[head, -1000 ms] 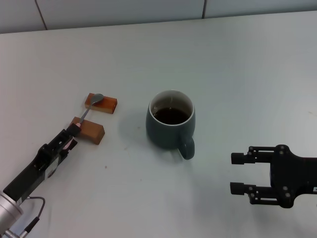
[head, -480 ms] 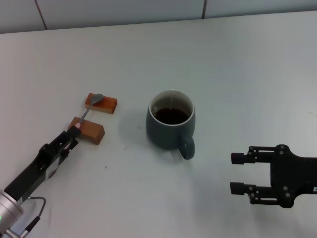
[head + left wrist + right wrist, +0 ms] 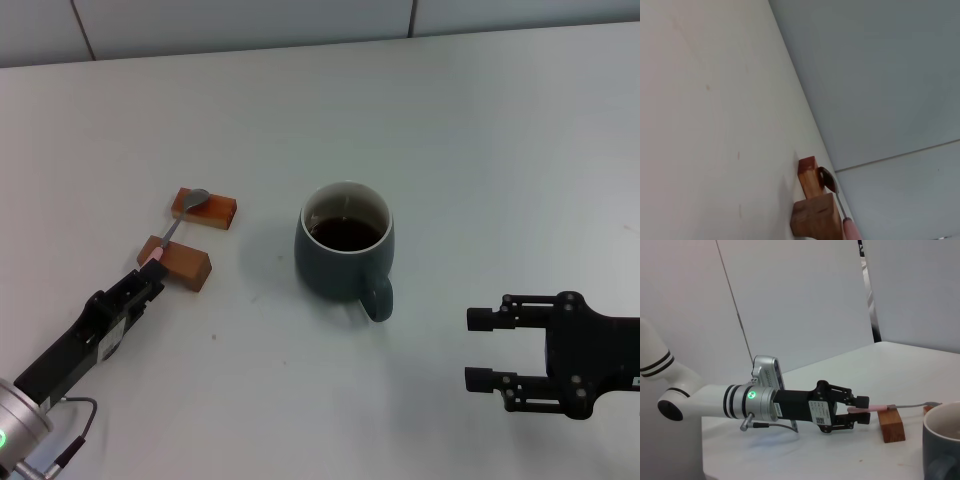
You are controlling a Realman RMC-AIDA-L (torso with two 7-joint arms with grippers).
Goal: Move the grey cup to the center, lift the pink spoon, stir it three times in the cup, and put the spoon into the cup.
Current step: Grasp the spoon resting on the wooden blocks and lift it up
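The grey cup point(image 3: 345, 250) point(image 3: 943, 442) stands mid-table with dark liquid inside, its handle toward me. To its left the pink spoon point(image 3: 178, 225) point(image 3: 852, 230) lies across two brown blocks, bowl on the far block. In the right wrist view its pink handle point(image 3: 871, 407) sticks out past the near block. My left gripper point(image 3: 148, 280) point(image 3: 863, 409) is open at that end, one finger above and one below the handle's tip. My right gripper point(image 3: 482, 350) hovers open at the cup's near right, holding nothing.
The far brown block point(image 3: 205, 209) point(image 3: 808, 176) and the near one point(image 3: 178, 262) point(image 3: 814, 218) point(image 3: 891, 424) hold the spoon off the white table point(image 3: 480, 150). A wall point(image 3: 250, 20) runs along the table's far edge.
My left gripper has moved slightly down and partly closed around the handle's pink end. Spoon, cup and right arm have not moved.
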